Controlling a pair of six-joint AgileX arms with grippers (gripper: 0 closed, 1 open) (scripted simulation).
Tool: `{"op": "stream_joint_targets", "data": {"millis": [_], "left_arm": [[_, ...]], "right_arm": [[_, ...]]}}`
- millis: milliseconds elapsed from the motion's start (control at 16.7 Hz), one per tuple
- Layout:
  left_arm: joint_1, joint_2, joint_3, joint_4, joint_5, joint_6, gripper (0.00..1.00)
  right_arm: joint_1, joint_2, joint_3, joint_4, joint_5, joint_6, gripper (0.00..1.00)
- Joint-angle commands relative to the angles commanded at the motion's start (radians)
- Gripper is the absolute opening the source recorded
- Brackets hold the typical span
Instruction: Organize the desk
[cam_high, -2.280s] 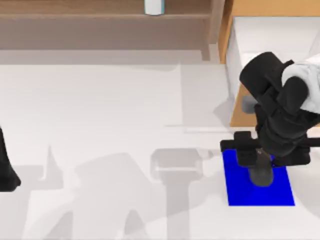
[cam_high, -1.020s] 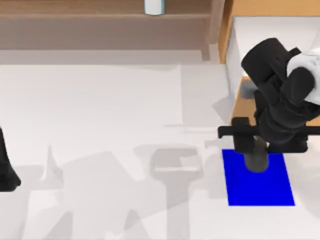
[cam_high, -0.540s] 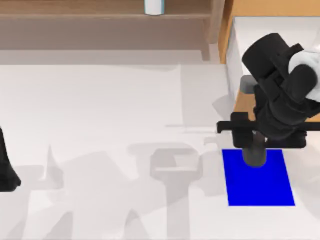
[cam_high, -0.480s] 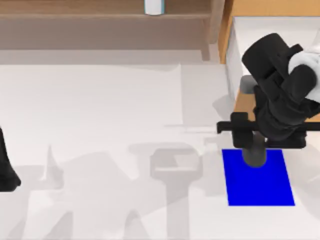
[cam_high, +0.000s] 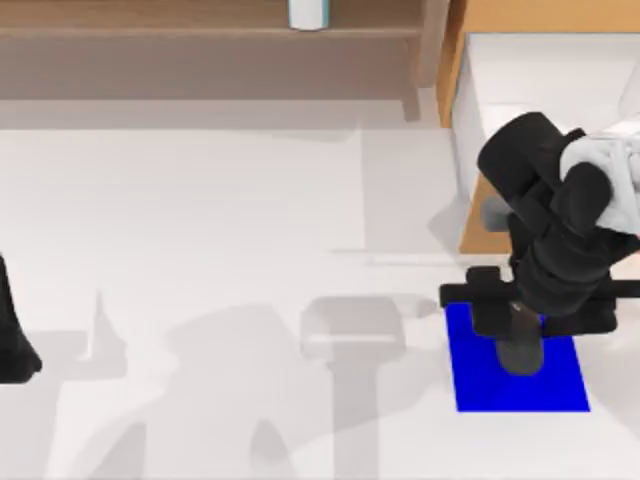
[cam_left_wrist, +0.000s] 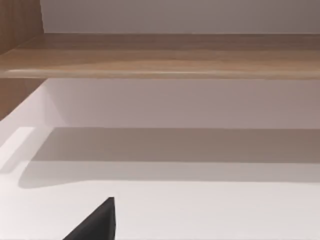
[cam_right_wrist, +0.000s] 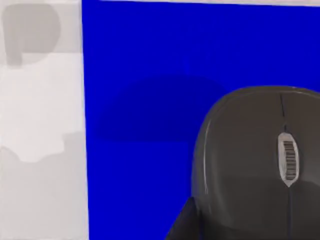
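Observation:
The desk (cam_high: 200, 220) is a wide white tabletop with a light-wood shelf (cam_high: 200, 40) along its back. At the front right lies a blue mat (cam_high: 560, 385). My right gripper (cam_high: 520, 335) hangs over the mat's far middle part, shut on a dark grey mouse (cam_high: 521, 355). In the right wrist view the mouse (cam_right_wrist: 250, 165) shows its scroll wheel and casts a shadow on the mat (cam_right_wrist: 140, 60). One dark finger (cam_right_wrist: 182, 225) lies against its side. My left arm (cam_high: 10, 340) is parked at the table's left edge.
A light-wood drawer unit (cam_high: 475, 225) with a white inside stands at the back right, just behind the right arm. A small pale cup (cam_high: 308, 12) sits on the shelf. In the left wrist view the shelf board (cam_left_wrist: 160, 55) spans the white top.
Over the last second my right gripper has carried the mouse from the mat's far edge toward the table's front and slightly right, so it now hangs over the mat. The left arm stayed put.

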Motion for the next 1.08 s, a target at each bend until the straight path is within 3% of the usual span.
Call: {"op": "stream_joint_targets", "data": {"millis": [300,1080], "left_arm": [[0.0,0.0,0.0,0.0,0.0,0.0,1.0],[0.0,0.0,0.0,0.0,0.0,0.0,1.0]], "right_arm": [[0.0,0.001,-0.001,0.0,0.0,0.0,0.0],[0.0,0.001,-0.001,0.0,0.0,0.0,0.98]]}}
